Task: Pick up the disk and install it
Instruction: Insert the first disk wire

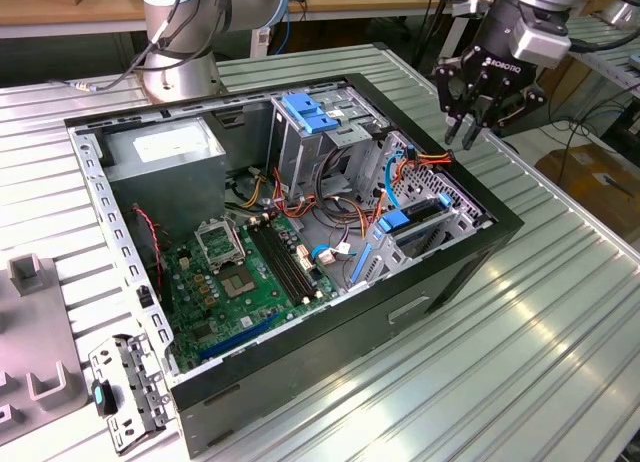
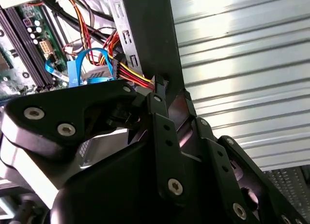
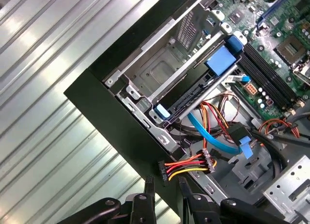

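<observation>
1. Disk (image 1: 415,220): it lies flat in the lower drive bay at the front corner of the open computer case (image 1: 440,282), toward the exterior view's right. Its blue carrier tab faces the motherboard (image 1: 250,272).
2. In the first wrist view the disk (image 3: 193,90) shows as a dark slab between the metal rails of the bay, with blue plastic at both ends. It appears fully seated, though its label side is hard to make out from this angle.
3. The gripper (image 1: 470,137) hangs above the case's far rim, well apart from the disk. Its fingers point down, slightly parted, with nothing between them.
4. In the first wrist view the gripper (image 3: 164,183) is over the black case wall, just beside a bundle of red, yellow and black power wires (image 3: 186,166).
5. A blue flat cable (image 3: 213,136) runs near that bundle, inside the case.
6. The case sits on a ribbed metal table (image 1: 560,332).
</observation>
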Motion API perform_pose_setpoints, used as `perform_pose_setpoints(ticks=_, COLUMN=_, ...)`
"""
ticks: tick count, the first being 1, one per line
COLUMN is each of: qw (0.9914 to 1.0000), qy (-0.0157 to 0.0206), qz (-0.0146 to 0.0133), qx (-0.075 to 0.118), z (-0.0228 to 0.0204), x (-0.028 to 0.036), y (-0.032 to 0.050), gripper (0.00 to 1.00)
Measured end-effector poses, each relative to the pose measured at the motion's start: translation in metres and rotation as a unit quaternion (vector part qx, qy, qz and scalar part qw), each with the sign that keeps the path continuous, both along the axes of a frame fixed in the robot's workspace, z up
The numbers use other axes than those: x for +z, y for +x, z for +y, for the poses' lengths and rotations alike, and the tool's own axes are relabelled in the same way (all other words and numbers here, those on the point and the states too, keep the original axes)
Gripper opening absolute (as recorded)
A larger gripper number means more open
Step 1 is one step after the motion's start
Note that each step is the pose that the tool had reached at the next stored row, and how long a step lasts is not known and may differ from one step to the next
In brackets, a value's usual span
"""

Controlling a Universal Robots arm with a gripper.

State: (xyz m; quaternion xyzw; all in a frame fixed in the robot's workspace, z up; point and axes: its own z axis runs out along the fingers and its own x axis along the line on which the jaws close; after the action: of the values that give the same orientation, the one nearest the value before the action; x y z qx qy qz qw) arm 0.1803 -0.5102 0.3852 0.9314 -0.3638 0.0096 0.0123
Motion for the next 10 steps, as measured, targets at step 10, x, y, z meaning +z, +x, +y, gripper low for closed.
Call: perform_pose_setpoints(ticks=10, qw=0.99813, qy=0.0008, qz=-0.0003, qx=0.061, z=-0.0020, x=-0.0039, y=-0.0029, gripper=0.32)
